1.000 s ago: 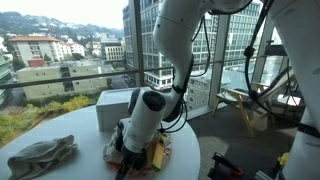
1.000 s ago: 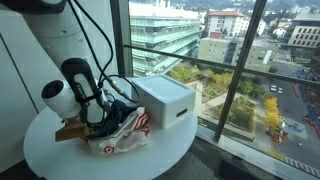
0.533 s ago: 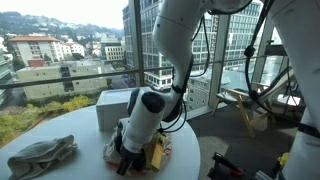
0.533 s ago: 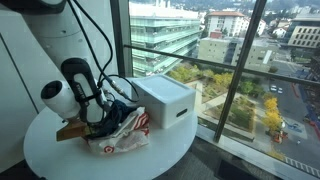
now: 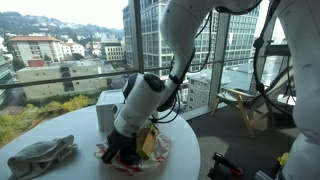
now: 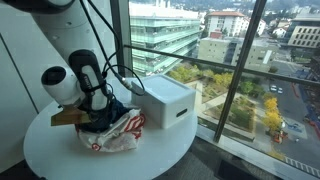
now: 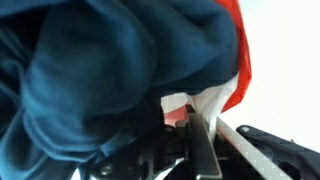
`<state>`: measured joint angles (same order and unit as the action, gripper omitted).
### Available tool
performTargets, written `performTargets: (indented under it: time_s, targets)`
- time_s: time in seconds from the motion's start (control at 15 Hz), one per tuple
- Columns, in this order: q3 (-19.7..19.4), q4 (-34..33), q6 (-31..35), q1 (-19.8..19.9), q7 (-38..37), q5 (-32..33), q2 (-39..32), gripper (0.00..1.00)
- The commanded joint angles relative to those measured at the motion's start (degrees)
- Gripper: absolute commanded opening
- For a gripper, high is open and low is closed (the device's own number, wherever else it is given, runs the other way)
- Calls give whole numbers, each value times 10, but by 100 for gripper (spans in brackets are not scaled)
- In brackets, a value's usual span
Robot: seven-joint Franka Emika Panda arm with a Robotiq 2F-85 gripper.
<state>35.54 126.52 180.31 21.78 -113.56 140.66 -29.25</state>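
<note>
Looking down through the wrist view, I see the gripper (image 7: 190,142) at the bottom centre of the frame with its jaws pinched together on the white plastic of the bag. The dark blue cloth fills the upper left and middle of that view. A red strip of the plastic bag (image 7: 238,55) runs down the upper right, with white bag material at the fingertips.

In an exterior view the gripper (image 6: 97,113) sits left of centre, low over the round white table (image 6: 50,152), and the dark blue cloth (image 6: 108,120) is bunched under it inside the mouth of the white and red plastic bag (image 6: 125,137). A tan flat piece (image 6: 66,117) pokes out to the left, touching the bag. The white box (image 6: 165,100) stands just to the right of the bag, near the window side of the table.

In an exterior view the gripper (image 5: 122,155) is at lower centre, pinching the edge of the bag (image 5: 160,150). A crumpled grey cloth (image 5: 42,157) lies well apart at lower left.
</note>
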Motion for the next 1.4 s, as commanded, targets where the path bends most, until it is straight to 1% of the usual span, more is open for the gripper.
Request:
performTargets:
  time_s: [0.0, 0.2, 0.33, 0.47, 0.67, 0.8, 0.93, 1.07, 1.13, 1.2, 1.33]
  targets:
    - [39, 26, -2, 34, -13, 4, 62, 0]
    - [5, 62, -7, -1, 10, -23, 132, 0]
    - [-22, 96, -13, -35, 35, -48, 192, 0]
    - [-35, 123, -24, -59, 70, -72, 240, 0]
    - [-30, 148, -43, -76, 120, -100, 294, 0]
    - [-32, 150, -47, -76, 164, -129, 290, 0]
    - [-36, 144, -41, -68, 207, -153, 258, 0]
    - [-48, 138, -37, -66, 254, -174, 213, 0]
    - [-55, 139, -39, -69, 276, -187, 202, 0]
    - [-60, 132, -23, -71, 290, -196, 187, 0]
    - [-79, 136, -20, -81, 344, -235, 160, 0]
